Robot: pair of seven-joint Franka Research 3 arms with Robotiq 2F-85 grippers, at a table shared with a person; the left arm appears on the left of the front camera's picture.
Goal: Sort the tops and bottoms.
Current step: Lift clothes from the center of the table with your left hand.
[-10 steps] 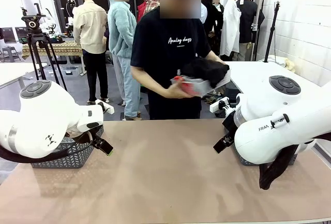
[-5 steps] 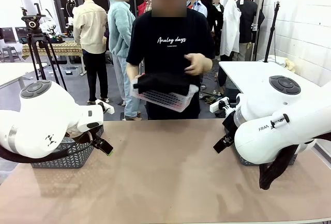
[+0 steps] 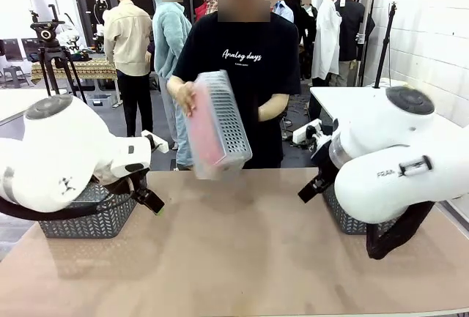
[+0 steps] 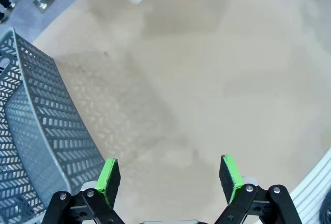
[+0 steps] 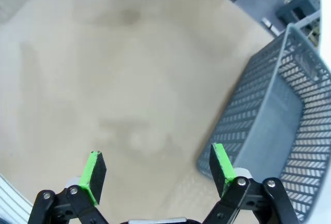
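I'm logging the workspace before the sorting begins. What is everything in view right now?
table: one, tan, between robot and person.
left grey basket: one, grey mesh, table's left side.
right grey basket: one, grey mesh, table's right side.
pale crate: one, translucent, perforated, tipped on its side above the table's far edge; something pinkish-red shows through, contents unclear.
tripod: one, black, far background left.
person's hand: one, on the pale crate's edge.
left gripper: one, black with green pads, open, over bare table.
right gripper: one, black with green pads, open, over bare table.
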